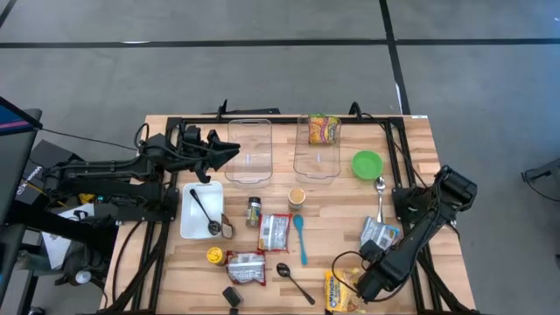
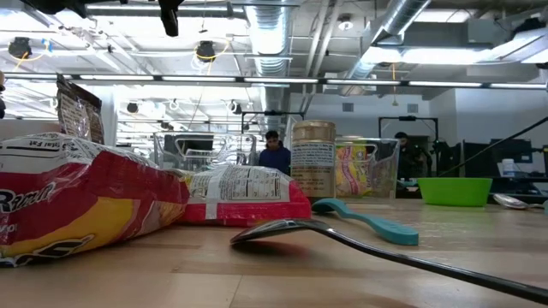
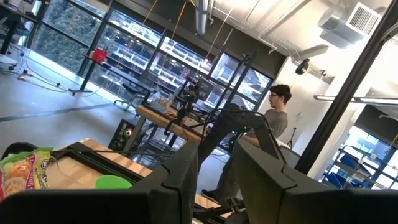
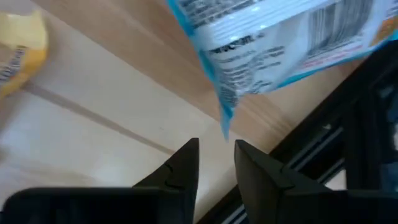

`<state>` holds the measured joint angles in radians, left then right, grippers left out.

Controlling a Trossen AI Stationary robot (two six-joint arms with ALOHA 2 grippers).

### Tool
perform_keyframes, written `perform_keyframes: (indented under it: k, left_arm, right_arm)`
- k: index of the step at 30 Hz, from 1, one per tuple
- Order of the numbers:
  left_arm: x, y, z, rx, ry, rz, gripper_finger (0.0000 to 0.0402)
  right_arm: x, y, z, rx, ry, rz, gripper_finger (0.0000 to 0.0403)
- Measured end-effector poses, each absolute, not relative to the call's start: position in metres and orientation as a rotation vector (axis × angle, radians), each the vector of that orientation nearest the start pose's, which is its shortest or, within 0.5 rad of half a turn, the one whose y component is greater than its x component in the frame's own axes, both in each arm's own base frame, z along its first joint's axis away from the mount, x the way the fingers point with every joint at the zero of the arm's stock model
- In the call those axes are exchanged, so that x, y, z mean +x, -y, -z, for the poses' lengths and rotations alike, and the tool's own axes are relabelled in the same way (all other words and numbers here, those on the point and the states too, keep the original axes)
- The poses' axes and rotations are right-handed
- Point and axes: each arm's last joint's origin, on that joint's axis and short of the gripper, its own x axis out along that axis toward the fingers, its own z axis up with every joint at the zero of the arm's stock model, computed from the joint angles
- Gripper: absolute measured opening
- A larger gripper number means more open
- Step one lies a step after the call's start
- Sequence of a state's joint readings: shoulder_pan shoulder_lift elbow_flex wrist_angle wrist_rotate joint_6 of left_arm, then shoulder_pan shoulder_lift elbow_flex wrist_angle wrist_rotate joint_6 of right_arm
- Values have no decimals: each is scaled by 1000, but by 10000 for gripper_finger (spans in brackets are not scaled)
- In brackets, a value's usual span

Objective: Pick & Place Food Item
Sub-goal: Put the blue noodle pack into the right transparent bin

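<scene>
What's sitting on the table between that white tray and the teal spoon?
In the high view, a small spice jar and a red-and-white food packet lie between the white tray and the teal spoon.

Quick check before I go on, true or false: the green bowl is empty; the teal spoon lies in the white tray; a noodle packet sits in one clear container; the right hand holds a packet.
1. The green bowl is empty: true.
2. The teal spoon lies in the white tray: false, it lies on the table; the tray holds a black ladle.
3. A noodle packet sits in a clear container: true.
4. The right hand holds a packet: false, nothing is between its fingers.
</scene>
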<state>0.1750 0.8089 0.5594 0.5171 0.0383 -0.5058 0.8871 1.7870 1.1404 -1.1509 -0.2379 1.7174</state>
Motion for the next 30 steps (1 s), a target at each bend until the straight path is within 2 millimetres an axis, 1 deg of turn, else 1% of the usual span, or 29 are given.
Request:
perform_keyframes:
  k: [4,6,8,11,18,24,30]
  left_arm:
    - [181,-31,-318,-474,294,-65,102]
    - [181,-31,-318,-474,294,-65,102]
    - [181,-31,-318,-473,294,-66,102]
    - [181,-31,-318,-473,295,-66,102]
    - [181,-31,-318,-473,294,-66,102]
    - [181,-31,-318,-473,294,-66,102]
    - [181,-31,-318,-473,294,-66,102]
  right_arm:
    - [174,-226,-169,516,-1770,791,146]
    - [175,-225,-168,503,-1745,790,164]
    - [175,-225,-168,491,-1723,793,176]
    - [174,-222,-165,478,-1726,806,182]
    - [169,-218,-147,515,-1746,794,167]
    - [169,-217,-145,517,-1745,793,146]
    - [169,-217,-145,516,-1744,794,106]
